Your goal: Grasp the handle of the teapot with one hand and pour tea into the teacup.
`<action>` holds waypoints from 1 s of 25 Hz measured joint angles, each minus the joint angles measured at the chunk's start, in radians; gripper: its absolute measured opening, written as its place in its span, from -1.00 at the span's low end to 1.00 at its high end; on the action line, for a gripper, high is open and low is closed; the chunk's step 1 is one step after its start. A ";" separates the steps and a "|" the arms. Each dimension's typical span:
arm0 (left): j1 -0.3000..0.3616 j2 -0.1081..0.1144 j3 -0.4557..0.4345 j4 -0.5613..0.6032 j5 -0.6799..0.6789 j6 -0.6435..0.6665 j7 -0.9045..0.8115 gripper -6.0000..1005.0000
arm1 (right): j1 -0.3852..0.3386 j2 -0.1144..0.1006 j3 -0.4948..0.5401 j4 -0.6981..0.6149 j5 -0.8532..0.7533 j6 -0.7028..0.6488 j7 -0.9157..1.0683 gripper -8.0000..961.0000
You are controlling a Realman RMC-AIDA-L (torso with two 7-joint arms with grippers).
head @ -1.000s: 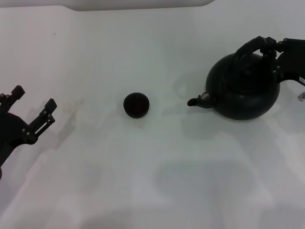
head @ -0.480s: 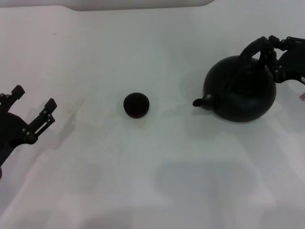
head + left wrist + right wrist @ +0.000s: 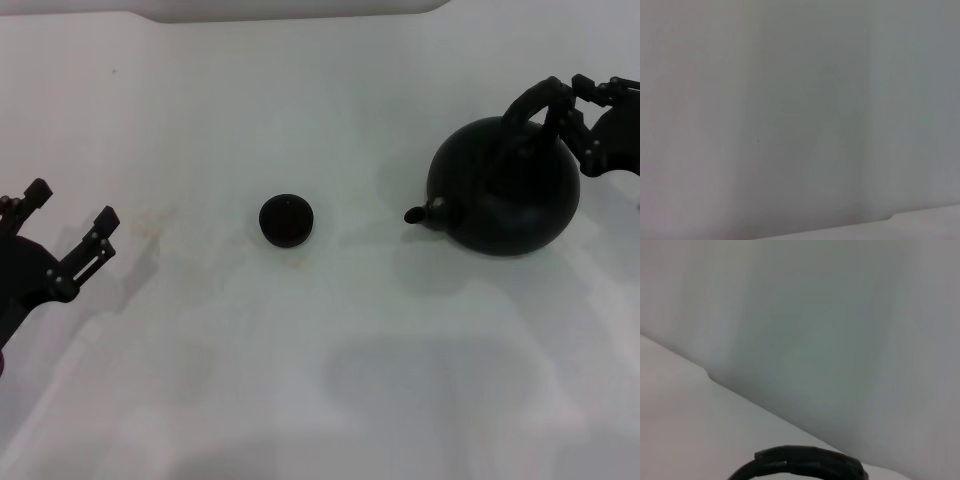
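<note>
A bare, staged test setup, more like a robotics lab or demo bench than a lived-in home. A plain white desk [image 3: 330, 380] fills nearly the whole head view, smooth and unmarked apart from soft shadows and a few faint brownish stains. Along its far edge runs a pale raised strip [image 3: 300, 8], possibly a wall base or backboard; which one cannot be told. Both wrist views show mostly blank grey-white wall [image 3: 800, 110], with the teapot's black handle at the bottom edge of the right one. The only household items are a black teapot [image 3: 505, 190] and a small dark teacup [image 3: 286, 220], set well apart on the desk. Black robot arms enter from both sides.
</note>
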 joint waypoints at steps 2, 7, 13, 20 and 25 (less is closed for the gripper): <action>0.000 0.000 0.000 0.000 0.000 0.000 0.000 0.71 | -0.008 0.000 0.016 -0.002 0.000 0.031 0.002 -0.47; -0.001 0.001 -0.008 0.001 0.000 0.001 0.005 0.72 | -0.026 -0.001 0.087 -0.024 -0.002 0.147 0.003 -0.42; -0.010 0.003 -0.030 0.001 0.000 0.010 0.007 0.72 | -0.024 0.000 0.256 -0.118 -0.003 0.331 -0.005 -0.37; -0.029 0.005 -0.129 0.006 0.000 0.041 0.008 0.72 | 0.059 0.005 0.513 -0.373 0.065 0.395 -0.163 -0.22; -0.050 0.004 -0.200 0.009 0.000 0.066 0.008 0.72 | 0.180 0.001 0.709 -0.705 0.276 0.454 -0.431 -0.19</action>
